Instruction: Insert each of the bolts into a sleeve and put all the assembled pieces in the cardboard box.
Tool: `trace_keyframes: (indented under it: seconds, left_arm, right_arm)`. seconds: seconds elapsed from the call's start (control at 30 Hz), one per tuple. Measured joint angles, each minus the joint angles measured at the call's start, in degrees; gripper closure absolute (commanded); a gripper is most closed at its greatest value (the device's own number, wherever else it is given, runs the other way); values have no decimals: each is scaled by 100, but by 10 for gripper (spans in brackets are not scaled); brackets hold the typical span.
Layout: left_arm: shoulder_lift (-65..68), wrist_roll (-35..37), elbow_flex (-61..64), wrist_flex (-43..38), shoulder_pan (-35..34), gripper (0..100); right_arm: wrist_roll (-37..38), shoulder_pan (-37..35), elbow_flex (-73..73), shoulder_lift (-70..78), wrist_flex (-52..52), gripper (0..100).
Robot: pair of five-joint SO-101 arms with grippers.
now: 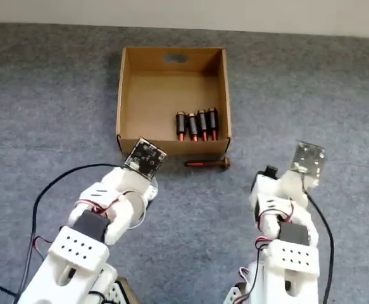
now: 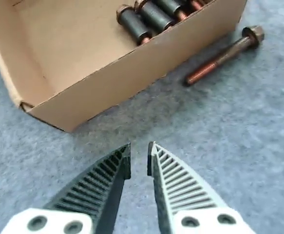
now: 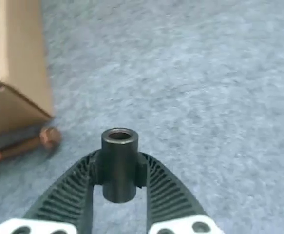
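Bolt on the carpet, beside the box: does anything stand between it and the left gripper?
Nothing visible does. Only bare carpet lies between the left gripper and the bolt; the wall of the box stands beside that path.

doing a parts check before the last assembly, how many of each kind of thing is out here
assembled pieces in the box: 4
loose bolt on the table: 1
sleeve in the right gripper: 1
cardboard box: 1
total: 7
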Motion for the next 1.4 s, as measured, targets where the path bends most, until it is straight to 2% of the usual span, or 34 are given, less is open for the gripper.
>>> trace_keyframes:
  seconds: [0.1,0.3,0.4,0.6,0.87,1.03,1.23,1.4]
  left_arm:
    - [457,0,-519,387,290,913]
    - [1969,0,-1855,1125,1319,913]
    - [2804,0,-2453,1169,1653,912]
    - [4334,70,-3314,897,1749,912]
    - [6145,1873,-4413,659,1741,912]
    - [7051,2242,-5363,659,1741,912]
    - [7490,2180,-5978,659,2004,912]
    - [7560,949,-6110,659,1996,912]
  right_arm:
    - [-62,185,35,-114,0,993]
    - [-62,580,105,-185,0,993]
    - [-62,721,105,-185,0,993]
    - [-62,695,237,-185,-18,993]
    - [-62,615,229,-185,-18,993]
    - [-62,607,229,-185,-18,993]
    - [-62,607,229,-185,-18,993]
    - [-62,607,229,-185,-18,993]
